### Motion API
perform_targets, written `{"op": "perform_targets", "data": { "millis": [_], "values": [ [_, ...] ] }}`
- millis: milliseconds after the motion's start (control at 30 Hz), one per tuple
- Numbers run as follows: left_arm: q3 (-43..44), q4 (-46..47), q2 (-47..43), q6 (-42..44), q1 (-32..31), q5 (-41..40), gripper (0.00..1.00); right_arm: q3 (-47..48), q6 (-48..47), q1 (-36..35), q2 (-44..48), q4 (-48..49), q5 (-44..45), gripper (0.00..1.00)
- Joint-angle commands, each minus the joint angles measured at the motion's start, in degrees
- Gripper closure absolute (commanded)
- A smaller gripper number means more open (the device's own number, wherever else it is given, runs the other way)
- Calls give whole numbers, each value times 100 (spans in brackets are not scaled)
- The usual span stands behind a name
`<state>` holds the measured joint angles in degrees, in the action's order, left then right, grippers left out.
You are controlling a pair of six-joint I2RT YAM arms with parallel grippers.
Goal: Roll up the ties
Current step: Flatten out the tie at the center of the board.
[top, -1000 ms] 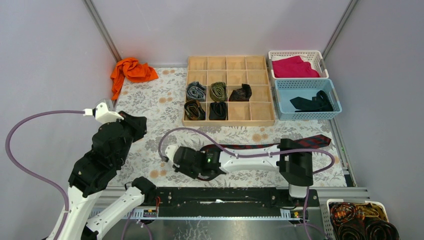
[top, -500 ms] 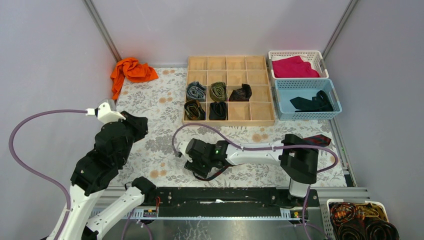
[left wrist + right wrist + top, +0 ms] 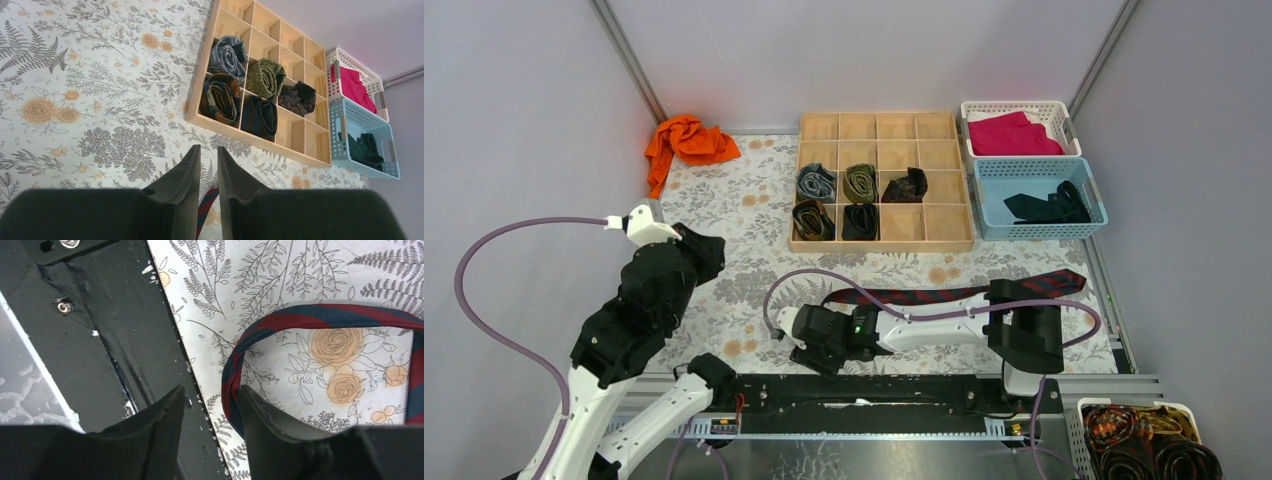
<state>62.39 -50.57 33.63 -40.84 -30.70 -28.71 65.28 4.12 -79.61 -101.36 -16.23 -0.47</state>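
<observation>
The navy and red striped tie (image 3: 944,296) lies on the bench (image 3: 724,210). It bends in a loop near the front edge. The right end effector (image 3: 211,392) is open and low over that loop, with one finger just beside the cloth. The left end effector (image 3: 208,150) is up high, a little open, holding nothing. Other ties (image 3: 860,183) sit in the wooden box (image 3: 944,240).
</observation>
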Motion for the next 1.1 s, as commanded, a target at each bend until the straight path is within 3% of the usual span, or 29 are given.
{"op": "perform_targets", "data": {
  "millis": [0, 100, 267, 333, 467, 667, 900, 1067],
  "values": [
    [-105, 203, -38, 6, 29, 81, 75, 121, 98, -28, -138, 63, 346, 51],
    [-140, 205, -66, 6, 29, 80, 75, 129, 76, -28, -311, 115, 444, 57],
    [-140, 215, -41, 36, 29, 102, 75, 283, -44, -28, -596, 107, 785, 84],
    [-131, 214, -45, 45, 29, 99, 75, 358, -190, -13, -616, 125, 910, 88],
    [-87, 223, -30, 50, 29, 86, 75, 788, -721, 196, -588, -100, 491, 92],
    [96, 306, 49, 139, 29, 33, 75, 1956, -1540, 892, -996, -1392, -1796, 92],
    [229, 573, 379, 313, 29, 80, 74, 3777, -2527, 1180, -2145, -3377, -2699, 93],
    [210, 692, 587, 414, 29, 79, 74, 4936, -3028, 1576, -2954, -4370, -2868, 94]
  ]
}}
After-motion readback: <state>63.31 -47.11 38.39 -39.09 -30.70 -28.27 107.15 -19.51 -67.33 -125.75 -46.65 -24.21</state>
